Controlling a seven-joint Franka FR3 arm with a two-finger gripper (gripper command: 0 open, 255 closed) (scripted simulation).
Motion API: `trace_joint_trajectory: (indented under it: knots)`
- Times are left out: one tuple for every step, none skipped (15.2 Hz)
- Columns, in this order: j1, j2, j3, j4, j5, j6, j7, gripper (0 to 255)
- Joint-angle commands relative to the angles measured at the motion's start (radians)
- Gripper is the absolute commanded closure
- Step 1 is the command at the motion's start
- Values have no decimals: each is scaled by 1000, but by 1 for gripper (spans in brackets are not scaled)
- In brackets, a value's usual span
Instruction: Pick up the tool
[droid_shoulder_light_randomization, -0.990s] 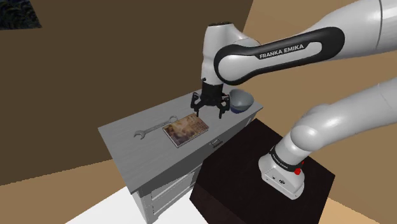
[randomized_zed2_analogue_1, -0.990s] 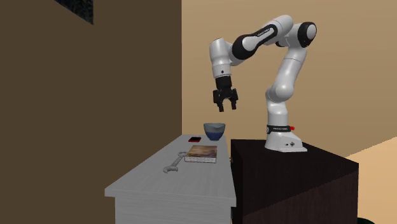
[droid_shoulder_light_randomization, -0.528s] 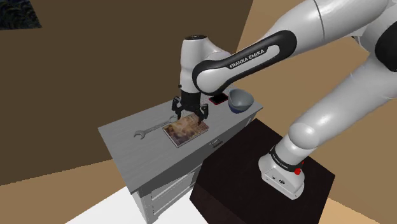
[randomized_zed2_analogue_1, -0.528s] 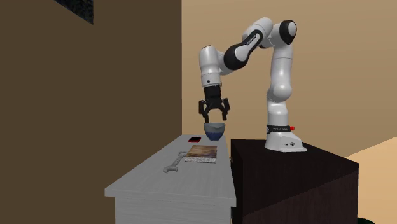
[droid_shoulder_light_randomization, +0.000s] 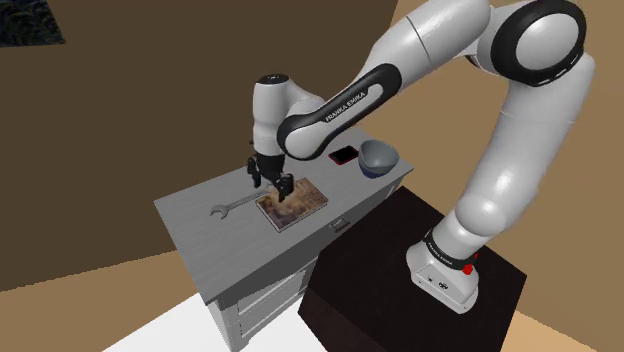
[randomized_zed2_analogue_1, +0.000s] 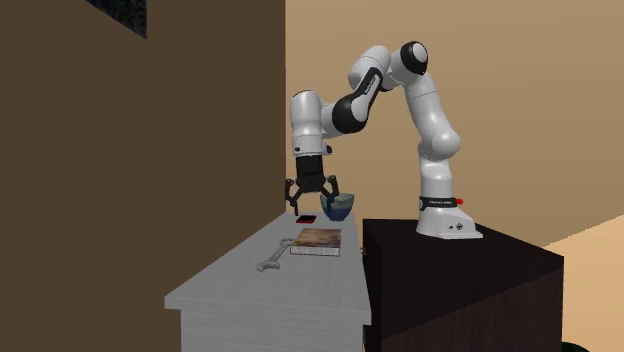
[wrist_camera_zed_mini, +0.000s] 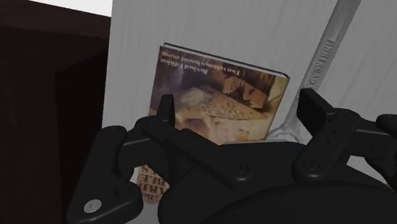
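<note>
The tool is a grey wrench (droid_shoulder_light_randomization: 240, 203) lying flat on the grey cabinet top (droid_shoulder_light_randomization: 200, 235), just to the shoulder view's left of a picture-covered book (droid_shoulder_light_randomization: 291, 203). My black gripper (droid_shoulder_light_randomization: 270, 182) hangs open above the book's edge nearest the wrench, pointing down and touching nothing. In the second exterior view the gripper (randomized_zed2_analogue_1: 315, 197) is well above the cabinet, and the wrench (randomized_zed2_analogue_1: 271, 263) lies nearer the camera, beside the book (randomized_zed2_analogue_1: 317, 241). In the wrist view the gripper (wrist_camera_zed_mini: 240, 109) is spread over the book (wrist_camera_zed_mini: 216, 95), with the wrench (wrist_camera_zed_mini: 324, 57) partly behind one finger.
A blue-grey bowl (droid_shoulder_light_randomization: 377, 157) and a dark phone with a red edge (droid_shoulder_light_randomization: 343, 155) sit at the cabinet's far end near the tan wall. The dark box stand (droid_shoulder_light_randomization: 420, 270) butts against the cabinet. A brown wall rises behind the cabinet.
The arm has swung from near the bowl toward the shoulder view's left and come lower, now over the book's edge by the wrench. Fingers stayed open.
</note>
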Motion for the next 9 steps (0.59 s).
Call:
trace_joint_trajectory:
  knots:
    - [47, 88, -52, 71, -72, 13, 114, 0]
    - [68, 125, -77, 105, -96, 17, 158, 0]
    - [90, 160, -103, 140, -116, 21, 199, 0]
    - [111, 194, -127, 176, -133, 23, 237, 0]
    - [130, 228, -151, 212, -147, 24, 274, 0]
    - [148, 260, -174, 248, -160, 25, 308, 0]
    - [165, 293, -196, 286, -170, 25, 341, 0]
    - [172, 305, -205, 301, -173, 25, 353, 0]
    - [175, 315, -209, 301, -179, 34, 355, 0]
